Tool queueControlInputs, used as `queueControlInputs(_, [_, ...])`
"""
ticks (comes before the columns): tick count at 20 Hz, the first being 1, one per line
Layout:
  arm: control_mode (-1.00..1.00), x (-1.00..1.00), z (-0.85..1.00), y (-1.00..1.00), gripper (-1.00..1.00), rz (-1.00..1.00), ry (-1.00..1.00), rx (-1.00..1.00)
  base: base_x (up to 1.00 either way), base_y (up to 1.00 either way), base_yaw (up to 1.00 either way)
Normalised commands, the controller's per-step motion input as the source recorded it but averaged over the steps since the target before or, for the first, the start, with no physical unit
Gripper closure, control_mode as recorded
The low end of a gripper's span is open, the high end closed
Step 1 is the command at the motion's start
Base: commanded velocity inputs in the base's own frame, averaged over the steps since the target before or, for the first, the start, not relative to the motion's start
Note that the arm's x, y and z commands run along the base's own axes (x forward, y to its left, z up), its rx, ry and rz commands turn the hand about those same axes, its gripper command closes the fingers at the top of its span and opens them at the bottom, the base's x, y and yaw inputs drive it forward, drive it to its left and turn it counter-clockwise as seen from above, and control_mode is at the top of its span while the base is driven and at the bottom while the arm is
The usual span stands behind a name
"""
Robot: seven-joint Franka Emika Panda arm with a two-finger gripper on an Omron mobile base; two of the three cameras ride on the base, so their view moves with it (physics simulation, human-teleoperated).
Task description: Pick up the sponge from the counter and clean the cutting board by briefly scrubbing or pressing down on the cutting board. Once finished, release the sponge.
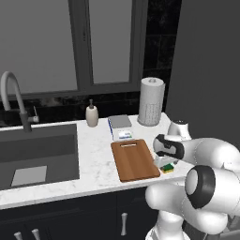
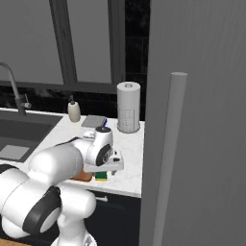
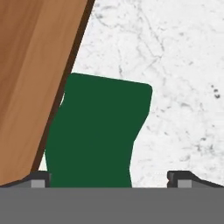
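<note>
None of the task's steps is finished, as far as can be judged: the sponge (image 3: 98, 131) is seen lying on the bench (image 1: 96, 161), green side up, just beside the long edge of the cutting board (image 1: 134, 159) on the side away from the sink (image 1: 37, 154). The gripper (image 3: 109, 178) is held directly above the sponge, with its jaws spread as wide as they go and nothing gripped between them. In the hand view one fingertip (image 3: 39, 179) is seen at the board's edge and the other over bare marble, so the sponge is bracketed but not yet pinched. What is left, by this reading, is the lowering, the closing on the sponge, the carry onto the board, the scrub or press, and the release.

No brand or writing can be read anywhere. A small grey-and-white box (image 1: 120, 126) behind the board carries a blue patch, but it is too small to be made out.
</note>
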Motion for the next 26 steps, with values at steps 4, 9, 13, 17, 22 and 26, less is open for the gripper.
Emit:
queueControlInputs(4, [-1.0,0.01,-0.18,-0.32,-1.0,-0.01,-0.03,0.0,0.0,0.0,0.0])
queueControlInputs(9, [-1.0,0.01,-0.06,-0.26,-1.0,-0.02,-0.06,-0.01,0.0,0.0,0.0])
queueControlInputs(13, [-1.0,-0.02,0.0,-0.05,-1.0,0.0,-0.06,0.0,0.0,0.0,0.0])
queueControlInputs(17, [-1.0,-0.1,0.39,0.23,-1.0,0.0,-0.05,0.0,0.0,0.0,0.0])
queueControlInputs(22, [-1.0,0.01,0.33,0.31,-1.0,0.0,0.0,0.0,0.0,0.0,0.0])
queueControlInputs(26, [-1.0,0.24,-0.01,0.05,-1.0,0.01,0.1,0.0,0.0,0.0,0.0])
